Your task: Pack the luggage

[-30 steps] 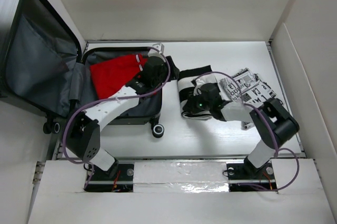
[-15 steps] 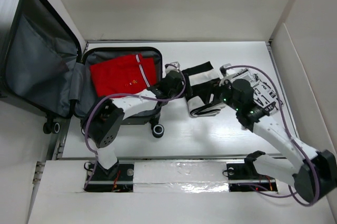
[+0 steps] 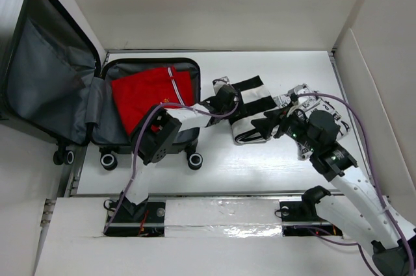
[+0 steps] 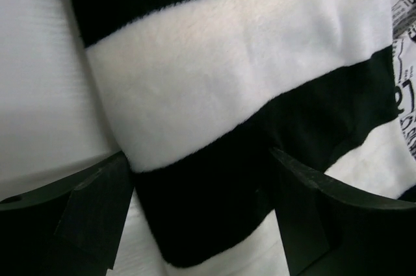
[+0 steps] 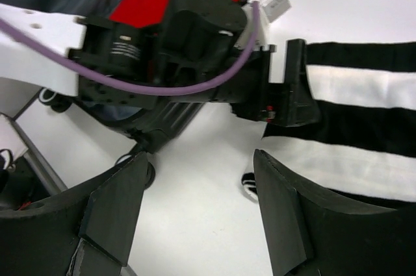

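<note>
Bright, even overhead light washes the white worktop point(image 3: 260, 165) with only soft shadows, silver tape point(image 3: 221, 214) glints at lower centre, and the left wrist view's striped cloth point(image 4: 247, 94) looks softly blurred.

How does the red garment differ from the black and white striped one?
Colour: the red garment is plain red with white trim; the striped garment has broad black and white bands.
Place: the red garment lies inside the open suitcase; the striped garment lies on the table beside it.
Handling: the open left gripper straddles the striped garment's edge; none is at the red garment.
Both are soft cloth.
</note>
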Motion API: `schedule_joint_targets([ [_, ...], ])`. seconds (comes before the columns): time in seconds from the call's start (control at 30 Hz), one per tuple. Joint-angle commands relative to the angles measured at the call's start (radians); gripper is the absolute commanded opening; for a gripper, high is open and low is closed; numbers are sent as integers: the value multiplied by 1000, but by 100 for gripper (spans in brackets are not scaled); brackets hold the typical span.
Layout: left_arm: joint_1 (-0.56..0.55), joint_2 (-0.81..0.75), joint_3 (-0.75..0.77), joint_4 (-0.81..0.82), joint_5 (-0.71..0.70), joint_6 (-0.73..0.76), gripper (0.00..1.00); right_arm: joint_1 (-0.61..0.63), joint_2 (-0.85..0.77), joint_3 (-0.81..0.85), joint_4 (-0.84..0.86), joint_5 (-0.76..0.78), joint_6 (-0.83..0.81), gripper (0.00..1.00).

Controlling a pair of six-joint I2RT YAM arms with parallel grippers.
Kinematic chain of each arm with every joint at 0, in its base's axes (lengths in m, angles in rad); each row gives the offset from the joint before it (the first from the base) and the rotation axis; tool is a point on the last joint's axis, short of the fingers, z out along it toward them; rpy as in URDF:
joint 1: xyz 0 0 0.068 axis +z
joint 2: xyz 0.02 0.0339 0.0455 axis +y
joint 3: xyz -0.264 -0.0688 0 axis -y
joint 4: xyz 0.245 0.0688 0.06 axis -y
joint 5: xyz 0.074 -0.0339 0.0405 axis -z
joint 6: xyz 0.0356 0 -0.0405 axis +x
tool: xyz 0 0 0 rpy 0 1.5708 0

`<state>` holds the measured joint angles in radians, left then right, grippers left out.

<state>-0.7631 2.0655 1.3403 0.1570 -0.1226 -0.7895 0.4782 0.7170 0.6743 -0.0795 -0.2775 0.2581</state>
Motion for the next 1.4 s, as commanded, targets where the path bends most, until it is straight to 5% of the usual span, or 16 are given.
schedule_joint_targets([
  [0.0,2,64,34,-16,31,-33,74,20,-24,11,0,-28,6,71],
  [0.07,2,80,33,6,29,-36,66,33,-19,7,10,-16,10,71],
  [0.2,2,61,43,50,23,-16,8,51,-4,7,21,-8,10,71],
  [0.23,2,50,52,52,43,8,1,51,-1,7,21,-3,10,70],
  [0.53,62,-159,215,-109,118,220,0,51,1,-39,41,66,6,70],
  [0.73,212,-365,267,-287,158,337,0,40,-21,-76,30,84,1,69],
  [1.1,756,-545,-165,-298,319,332,0,2,-30,-85,11,63,-23,70],
  [1.37,921,-551,-319,-382,313,317,9,-7,22,-105,56,104,-5,75],
])
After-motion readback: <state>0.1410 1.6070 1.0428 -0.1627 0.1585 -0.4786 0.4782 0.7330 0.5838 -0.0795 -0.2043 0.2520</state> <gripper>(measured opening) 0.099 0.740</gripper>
